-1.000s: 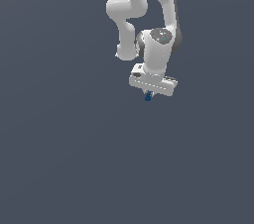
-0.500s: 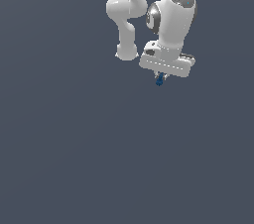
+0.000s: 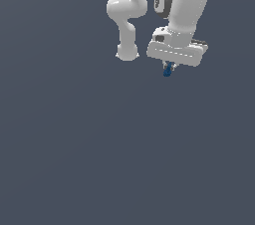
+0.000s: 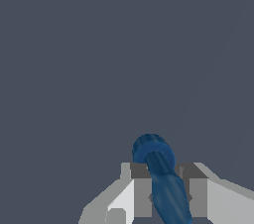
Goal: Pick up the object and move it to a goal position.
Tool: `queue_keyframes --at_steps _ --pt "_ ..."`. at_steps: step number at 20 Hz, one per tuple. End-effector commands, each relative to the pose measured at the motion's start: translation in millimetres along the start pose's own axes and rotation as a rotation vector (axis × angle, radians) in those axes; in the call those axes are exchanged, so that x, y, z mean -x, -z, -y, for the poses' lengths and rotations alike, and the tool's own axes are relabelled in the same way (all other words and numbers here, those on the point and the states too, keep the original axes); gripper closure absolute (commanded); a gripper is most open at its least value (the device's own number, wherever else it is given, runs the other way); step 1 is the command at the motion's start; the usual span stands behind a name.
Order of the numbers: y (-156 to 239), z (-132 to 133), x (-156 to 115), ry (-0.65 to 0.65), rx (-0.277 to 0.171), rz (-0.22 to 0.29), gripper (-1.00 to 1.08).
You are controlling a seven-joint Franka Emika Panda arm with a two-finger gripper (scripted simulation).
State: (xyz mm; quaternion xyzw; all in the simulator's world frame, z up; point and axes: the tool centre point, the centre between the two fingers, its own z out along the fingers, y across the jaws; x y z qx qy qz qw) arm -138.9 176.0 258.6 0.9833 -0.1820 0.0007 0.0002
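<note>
Flat slate-grey ground fills the exterior view, where my white arm hangs toward the upper right and my gripper carries the dark-blue object just beneath the hand. Seen from my wrist, my fingers press against both sides of the object, its rounded end poking out beyond them.
</note>
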Motion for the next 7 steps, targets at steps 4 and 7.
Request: queue_keyframes --at_steps 4,7 --pt "3.2 1.8 1.0 -0.001 0.000 0.001 1.08" --pt "0.9 1.2 -0.3 -0.001 0.000 0.001 1.08"
